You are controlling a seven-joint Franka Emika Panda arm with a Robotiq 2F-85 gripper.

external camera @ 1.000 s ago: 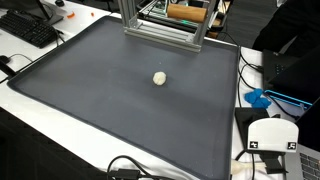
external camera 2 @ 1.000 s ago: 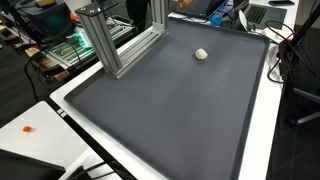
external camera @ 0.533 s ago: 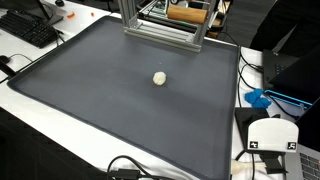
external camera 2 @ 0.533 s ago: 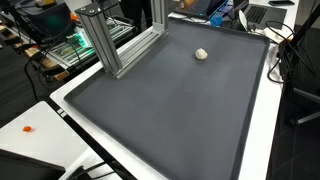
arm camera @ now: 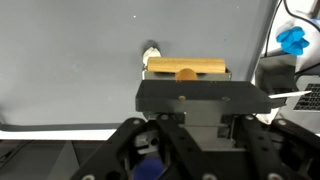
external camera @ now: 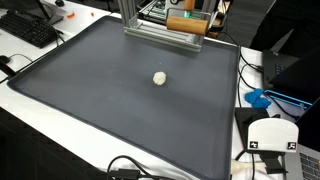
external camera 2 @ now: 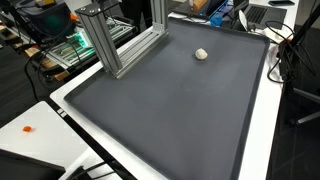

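Observation:
My gripper (arm camera: 186, 84) fills the lower part of the wrist view and is shut on a light wooden roller (arm camera: 205, 68) with an orange half-round handle. The fingertips are hidden behind the black gripper body. In both exterior views the roller (external camera: 186, 25) (external camera 2: 203, 5) hangs at the far edge of the dark mat (external camera: 110, 105), in front of the aluminium frame. A small whitish ball (external camera: 159, 77) lies on the mat. It also shows in an exterior view (external camera 2: 201, 54) and in the wrist view (arm camera: 151, 50), just beyond the roller.
An aluminium frame (external camera: 160, 32) (external camera 2: 115, 45) stands at the mat's far edge. A keyboard (external camera: 30, 30) lies off one corner. A blue object (external camera: 258, 98) (arm camera: 293, 38) and a white device (external camera: 272, 135) sit beside the mat, among cables.
The wooden roller in my gripper has come lower and closer over the mat's far edge. The ball has not moved.

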